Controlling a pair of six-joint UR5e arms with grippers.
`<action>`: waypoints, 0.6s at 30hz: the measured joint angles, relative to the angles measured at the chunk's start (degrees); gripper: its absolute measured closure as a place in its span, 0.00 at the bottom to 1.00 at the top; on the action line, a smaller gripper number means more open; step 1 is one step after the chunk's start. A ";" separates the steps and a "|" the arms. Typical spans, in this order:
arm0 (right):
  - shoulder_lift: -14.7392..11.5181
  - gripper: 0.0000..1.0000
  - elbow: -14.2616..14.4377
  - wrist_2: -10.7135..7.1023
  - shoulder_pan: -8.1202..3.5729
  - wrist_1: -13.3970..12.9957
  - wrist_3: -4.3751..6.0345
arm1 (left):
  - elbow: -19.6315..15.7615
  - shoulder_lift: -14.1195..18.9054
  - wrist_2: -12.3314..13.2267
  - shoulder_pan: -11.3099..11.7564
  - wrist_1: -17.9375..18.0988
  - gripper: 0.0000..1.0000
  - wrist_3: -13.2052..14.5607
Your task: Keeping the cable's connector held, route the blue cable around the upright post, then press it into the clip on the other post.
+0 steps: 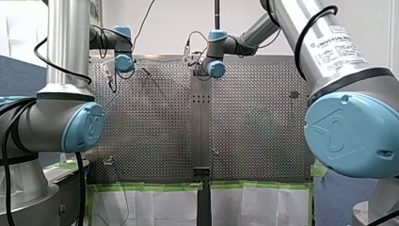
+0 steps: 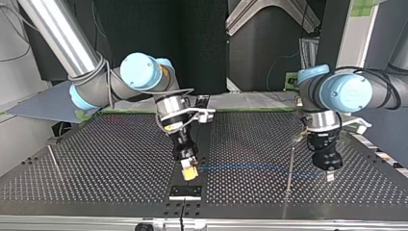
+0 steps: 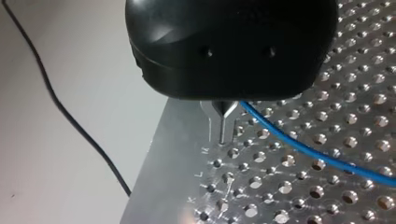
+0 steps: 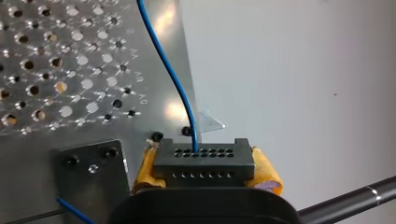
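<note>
In the left wrist view the black body of my left claw [image 3: 225, 108] covers the spot where the blue cable [image 3: 299, 140] passes under it, so any grip there cannot be told. The cable's far end runs out of view. In the right wrist view the connector [image 4: 203, 161] is partly hidden behind my right claw [image 4: 204, 171]. In the front view large arm joints [image 1: 353, 132] block both sides of the desk [image 1: 155, 117], and the cable is too thin to see.

My left arm [image 1: 66, 47] and my right arm [image 1: 324, 28] are silver tubes with light-blue joint caps and black cables looped alongside. There's a white printed label [image 1: 336, 49] just above the right arm's big blue elbow cap [image 1: 350, 134]. My right gripper [image 4: 204, 168] has yellow pads, my left gripper [image 3: 224, 109] a chunky black housing.
</note>
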 joint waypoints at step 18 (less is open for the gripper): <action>4.43 1.00 -2.24 -0.94 -0.93 -0.34 -0.22 | 2.67 -6.49 3.26 0.04 0.83 1.00 1.61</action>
